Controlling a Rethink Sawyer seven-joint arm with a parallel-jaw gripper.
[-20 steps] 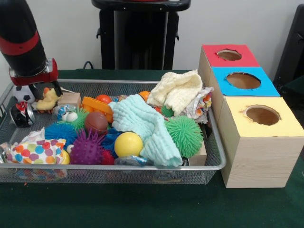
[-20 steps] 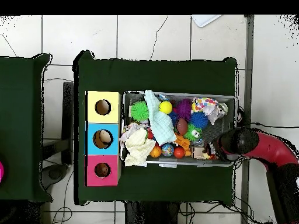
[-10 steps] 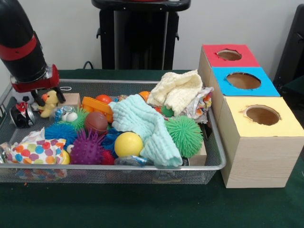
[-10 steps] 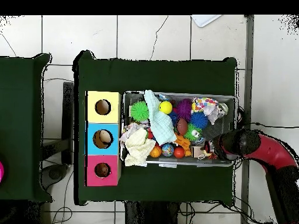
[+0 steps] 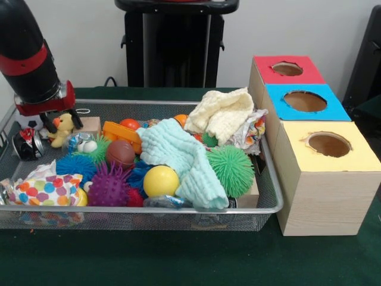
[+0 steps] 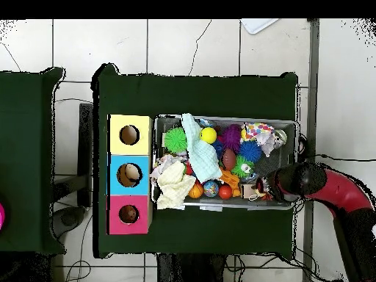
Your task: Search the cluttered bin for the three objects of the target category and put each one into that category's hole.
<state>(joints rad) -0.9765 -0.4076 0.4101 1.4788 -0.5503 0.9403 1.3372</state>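
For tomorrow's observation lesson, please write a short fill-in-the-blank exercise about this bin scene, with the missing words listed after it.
1. The box nearest the camera has a ____ top.
2. The gripper is open around a small yellow toy ____.
3. The green spiky ball lies beside a light ____ cloth.
4. The middle box has a ____ top.

Missing words: yellow; duck; blue; blue
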